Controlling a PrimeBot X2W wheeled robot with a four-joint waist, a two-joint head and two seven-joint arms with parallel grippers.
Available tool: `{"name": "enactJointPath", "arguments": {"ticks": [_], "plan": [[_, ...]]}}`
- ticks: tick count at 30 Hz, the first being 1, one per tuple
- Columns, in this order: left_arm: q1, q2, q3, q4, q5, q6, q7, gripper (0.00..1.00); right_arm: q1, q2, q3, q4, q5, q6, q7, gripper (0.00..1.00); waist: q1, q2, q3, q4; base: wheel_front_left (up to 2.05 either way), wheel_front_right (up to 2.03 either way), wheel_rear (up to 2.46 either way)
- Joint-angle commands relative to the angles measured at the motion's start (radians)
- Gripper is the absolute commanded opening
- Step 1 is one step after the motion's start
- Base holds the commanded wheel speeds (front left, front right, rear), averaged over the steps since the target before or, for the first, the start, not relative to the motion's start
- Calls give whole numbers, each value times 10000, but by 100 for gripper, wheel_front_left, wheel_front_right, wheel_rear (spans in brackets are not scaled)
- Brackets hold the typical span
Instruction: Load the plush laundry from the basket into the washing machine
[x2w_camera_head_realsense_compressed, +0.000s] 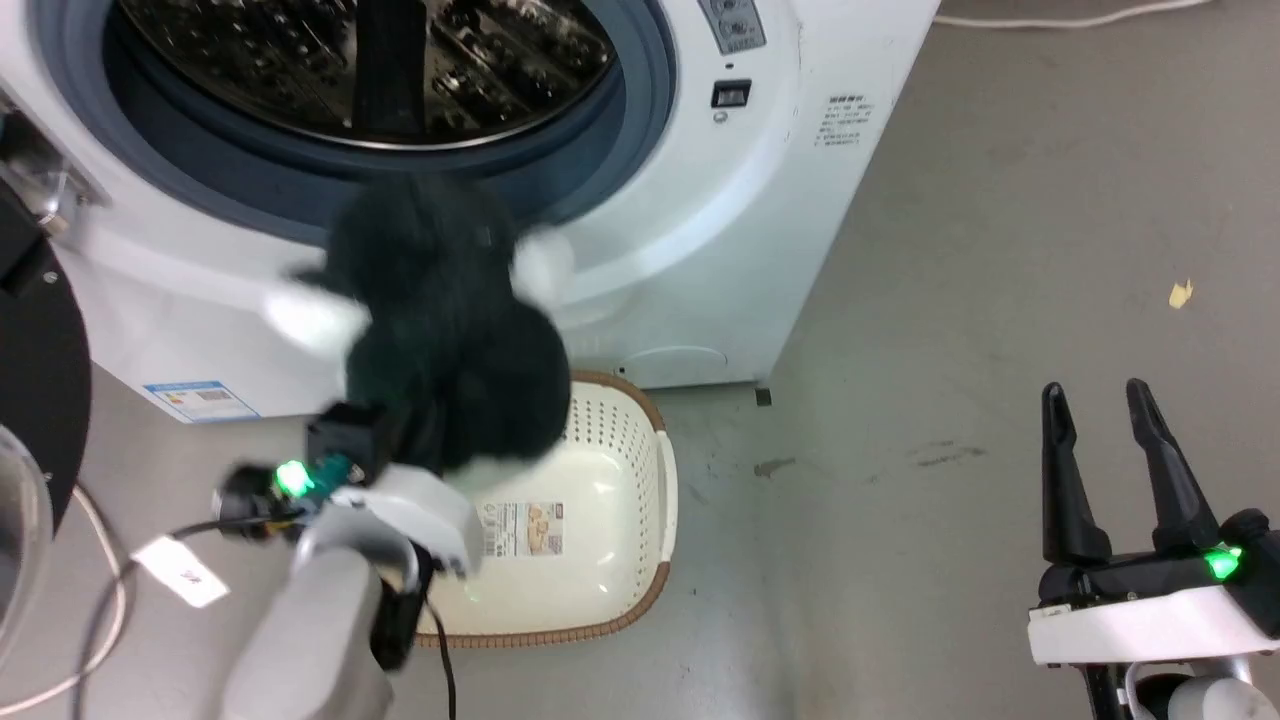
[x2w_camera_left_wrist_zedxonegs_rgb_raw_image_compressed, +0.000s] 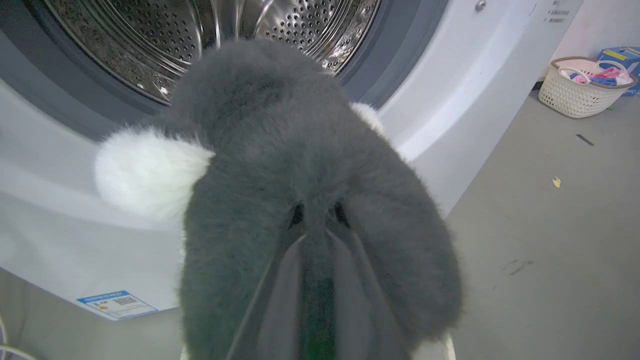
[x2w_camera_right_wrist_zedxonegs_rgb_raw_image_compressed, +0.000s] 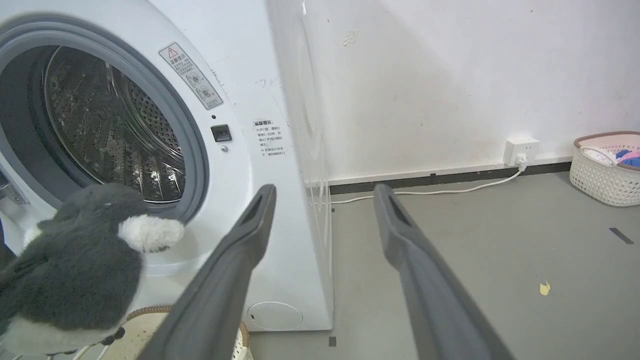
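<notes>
Before the perforated steel drum (x2w_camera_left_wrist_zedxonegs_rgb_raw_image_compressed: 125, 45) hangs fluffy plush laundry (x2w_camera_left_wrist_zedxonegs_rgb_raw_image_compressed: 300, 150)

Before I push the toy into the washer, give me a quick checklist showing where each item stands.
1. Grip: left hand shut on the toy, buried in its fur: ok.
2. Access: washer door swung open, drum exposed: ok.
3. Lift-out: toy held above the basket, not in it: ok.
4. Height: most of the toy hangs below the opening's lower edge, so it probably needs raising first: not ok.
5. Right hand open, off to the side over the floor: ok.
6. Whether the grip will hold through a push: cannot tell.
</notes>
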Motion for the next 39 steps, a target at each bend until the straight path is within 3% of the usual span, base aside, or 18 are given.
{"name": "enactJointPath", "arguments": {"ticks": [1, 8, 15, 20, 25, 32, 39], "plan": [[29, 62, 79, -377, 90, 71, -68, 0, 50, 24, 18, -63, 27, -7, -42, 100, 0, 0, 125, -52, 0, 0, 0], [-521, 706, 743, -2917, 284, 391, 71, 0, -261, 24, 134, -141, 184, -7, -42, 100, 0, 0, 1083, -466, 0, 0, 0], [-2957, 1890, 1300, -3458, 290, 286, 1805, 0, -873, 24, 378, -208, 526, -7, -42, 100, 0, 0, 2575, -1134, 0, 0, 0], [-5171, 2629, 1395, -2720, 467, 110, 3071, 0, -1349, 24, 536, -186, 918, -7, -42, 100, 0, 0, 3554, -1668, 0, 0, 0], [-7370, 3188, 1289, -1058, 768, -59, 4003, 0, -1709, 24, 748, -129, 1305, -7, -42, 100, 0, 0, 4331, -2161, 0, 0, 0], [-9457, 3445, 932, 1007, 1288, -21, 4272, 0, -1998, 24, 981, -88, 1718, -7, -42, 100, 0, 0, 5001, -2648, 0, 0, 0], [-10113, 3288, 595, 2544, 1433, -91, 4067, 0, -2090, 24, 962, -35, 1797, -7, -42, 100, 0, 0, 5133, -2677, 0, 0, 0]]}}
